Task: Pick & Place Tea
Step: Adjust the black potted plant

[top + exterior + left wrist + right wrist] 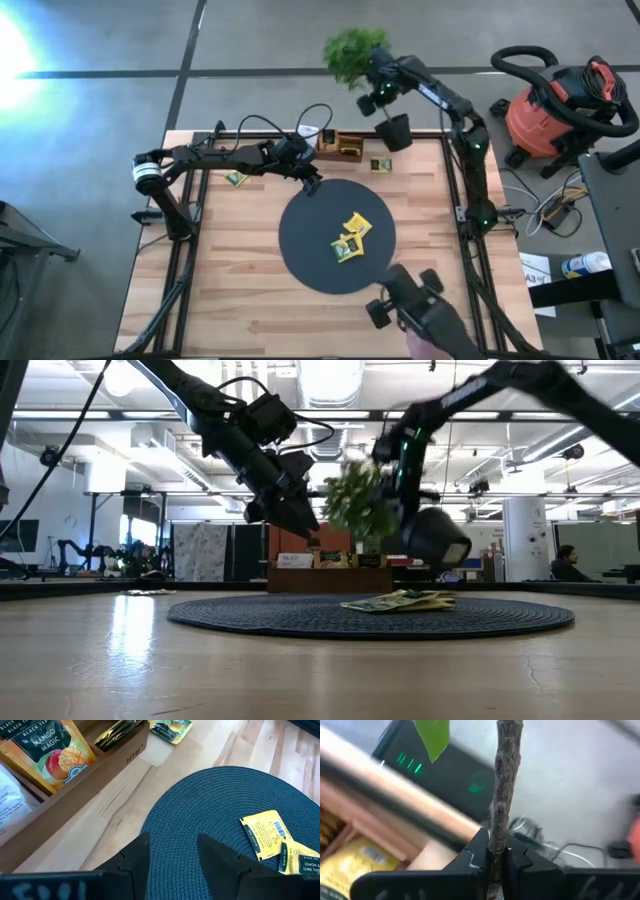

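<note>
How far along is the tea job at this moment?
Done: a few yellow packets lie on the mat. In hand: the right end effector is shut on the plant's stem, holding the potted plant tilted off the table; the left end effector hovers open over the mat's edge, empty. Left: packets on the wood and in the tray.

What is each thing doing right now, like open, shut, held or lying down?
Left gripper: jaws open, empty, over the mat's edge.
Right gripper: jaws shut on the plant stem.
Potted plant: held by its stem, tilted, lifted.
Yellow tea packets: lying flat on the round mat.
Wooden tray: holding packets upright.
</note>
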Controlling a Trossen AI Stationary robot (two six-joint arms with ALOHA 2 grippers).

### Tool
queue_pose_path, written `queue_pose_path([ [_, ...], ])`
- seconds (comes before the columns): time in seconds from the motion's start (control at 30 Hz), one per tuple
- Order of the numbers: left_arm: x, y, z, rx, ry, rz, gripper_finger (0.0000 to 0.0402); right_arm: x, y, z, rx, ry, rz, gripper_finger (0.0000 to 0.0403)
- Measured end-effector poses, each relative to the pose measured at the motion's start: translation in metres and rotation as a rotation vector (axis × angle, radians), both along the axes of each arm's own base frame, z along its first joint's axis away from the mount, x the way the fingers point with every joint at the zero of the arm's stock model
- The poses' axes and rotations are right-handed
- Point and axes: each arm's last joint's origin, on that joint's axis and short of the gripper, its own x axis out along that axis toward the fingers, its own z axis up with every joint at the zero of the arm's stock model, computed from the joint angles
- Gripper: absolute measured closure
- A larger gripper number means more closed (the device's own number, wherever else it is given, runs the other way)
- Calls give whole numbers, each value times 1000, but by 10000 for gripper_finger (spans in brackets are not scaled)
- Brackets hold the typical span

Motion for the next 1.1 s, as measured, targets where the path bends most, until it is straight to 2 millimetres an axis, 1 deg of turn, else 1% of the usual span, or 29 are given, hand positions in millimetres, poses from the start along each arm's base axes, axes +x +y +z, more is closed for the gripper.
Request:
queue_pose_path([
  [0.07, 0, 0, 0, 6, 2, -4, 243, -6, 14, 24, -92, -21, -67, 387],
  [0.17, 0, 0, 0, 16, 2, -11, 243, -15, 45, 53, -236, -87, -160, 387],
  [0.23, 1, 0, 1, 28, -1, -18, 243, -21, 70, 64, -334, -117, -224, 387],
  [0.33, 1, 0, 1, 42, -3, -28, 243, -33, 108, 66, -450, -116, -307, 387],
  [0.4, 1, 0, 1, 52, -1, -37, 243, -43, 130, 60, -509, -103, -360, 387],
  [0.47, 1, 1, 1, 61, 0, -44, 243, -53, 147, 50, -540, -80, -415, 387],
  [0.57, 1, 1, 1, 79, 3, -59, 243, -65, 164, 29, -555, -74, -515, 387],
  [0.7, 1, 1, 1, 88, 6, -67, 243, -78, 178, 3, -612, -125, -693, 382],
  [0.77, 1, 1, 1, 88, 6, -68, 243, -82, 183, -12, -640, -139, -748, 373],
  [0.83, 1, 1, 1, 88, 7, -68, 243, -84, 185, -24, -673, -114, -750, 369],
  [0.9, 1, 1, 1, 87, 7, -68, 243, -86, 185, -34, -692, -75, -733, 373],
  [1.0, 1, 0, 1, 85, 7, -71, 243, -87, 185, -42, -745, -35, -724, 386],
  [1.1, 1, 0, 1, 85, 6, -72, 243, -87, 184, -44, -780, -36, -725, 385],
])
